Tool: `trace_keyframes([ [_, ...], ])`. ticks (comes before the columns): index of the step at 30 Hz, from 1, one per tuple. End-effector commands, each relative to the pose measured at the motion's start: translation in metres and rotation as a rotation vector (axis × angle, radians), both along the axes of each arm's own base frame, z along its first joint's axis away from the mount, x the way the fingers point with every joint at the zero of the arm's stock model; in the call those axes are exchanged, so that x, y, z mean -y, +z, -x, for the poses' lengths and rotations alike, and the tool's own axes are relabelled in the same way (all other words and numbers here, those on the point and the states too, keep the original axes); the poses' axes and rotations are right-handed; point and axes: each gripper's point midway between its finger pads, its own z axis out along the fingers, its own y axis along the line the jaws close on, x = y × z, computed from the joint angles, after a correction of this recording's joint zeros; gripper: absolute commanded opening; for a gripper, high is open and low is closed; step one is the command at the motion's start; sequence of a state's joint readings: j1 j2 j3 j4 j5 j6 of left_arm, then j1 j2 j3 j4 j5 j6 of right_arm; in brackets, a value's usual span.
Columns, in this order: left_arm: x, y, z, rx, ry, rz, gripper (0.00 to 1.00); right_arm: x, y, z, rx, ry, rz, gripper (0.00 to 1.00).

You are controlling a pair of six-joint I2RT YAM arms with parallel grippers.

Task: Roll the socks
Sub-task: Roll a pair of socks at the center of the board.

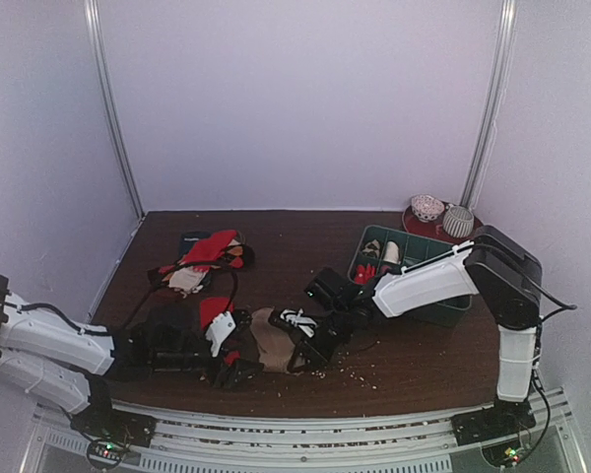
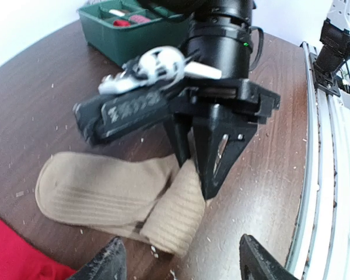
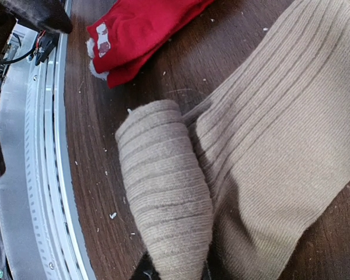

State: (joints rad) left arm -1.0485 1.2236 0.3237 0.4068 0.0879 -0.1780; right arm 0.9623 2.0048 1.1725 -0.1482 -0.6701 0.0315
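**Op:** Left side first?

**Log:** Your left gripper (image 2: pixel 181 265) sits low over the table (image 1: pixel 305 236). Its fingers are spread wide and nothing is between them. At the back left lies a heap of socks (image 1: pixel 205 258) in red, white and dark colours.

**Op:** Where are the two socks?

**Log:** The red sock (image 3: pixel 143 26) lies flat just left of the tan one, and the end with white marks points toward the front rail. In your right wrist view a strip of bare table separates the two. The tan sock (image 2: pixel 99 189) is near the front edge, between your two grippers. It is ribbed and mostly flat, with one end rolled up tight.

**Op:** And the right side?

**Log:** Your right gripper (image 2: pixel 195 175) comes down from above, its fingers narrow and pinched on that rolled end. Behind it is a green compartment tray (image 2: pixel 119 44) holding red and white items too small to name. In the far right corner, a patterned bowl (image 1: pixel 426 207) and a ribbed cup (image 1: pixel 458 221) stand on a dark red plate (image 1: pixel 437 235). Pale flecks are scattered on the wood around the tan sock.
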Motion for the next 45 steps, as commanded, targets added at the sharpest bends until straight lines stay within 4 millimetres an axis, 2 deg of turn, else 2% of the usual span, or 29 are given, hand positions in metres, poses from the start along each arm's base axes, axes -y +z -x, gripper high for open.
trace_keyframes([
  [1,0.022,0.024,-0.011,0.169,-0.048,0.075,0.66,0.067,-0.064,0.046,-0.201,0.008,0.363,0.17],
  [3,0.031,0.022,-0.013,0.186,-0.074,0.062,0.66,0.069,-0.067,0.047,-0.209,0.014,0.373,0.17],
  [8,0.049,-0.006,-0.009,0.147,-0.163,-0.003,0.65,0.069,-0.069,0.047,-0.204,0.015,0.377,0.17],
  [12,0.058,-0.012,0.000,0.108,-0.220,0.007,0.63,0.068,-0.070,0.047,-0.205,0.016,0.374,0.17],
  [22,0.052,-0.043,0.003,0.027,-0.209,-0.077,0.49,0.069,-0.072,0.047,-0.211,0.028,0.380,0.17],
  [28,0.051,-0.050,-0.002,0.023,-0.185,-0.099,0.49,0.071,-0.074,0.048,-0.214,0.030,0.387,0.17],
  [34,0.044,-0.065,-0.007,0.007,-0.142,-0.152,0.52,0.073,-0.075,0.050,-0.215,0.040,0.389,0.17],
  [37,0.039,-0.060,-0.010,0.023,-0.109,-0.139,0.54,0.073,-0.075,0.051,-0.214,0.045,0.390,0.17],
  [41,0.037,-0.036,-0.016,0.086,-0.071,-0.073,0.57,0.074,-0.075,0.051,-0.214,0.045,0.392,0.17],
  [45,0.036,-0.039,-0.020,0.097,-0.065,-0.095,0.57,0.074,-0.075,0.052,-0.217,0.043,0.388,0.17],
])
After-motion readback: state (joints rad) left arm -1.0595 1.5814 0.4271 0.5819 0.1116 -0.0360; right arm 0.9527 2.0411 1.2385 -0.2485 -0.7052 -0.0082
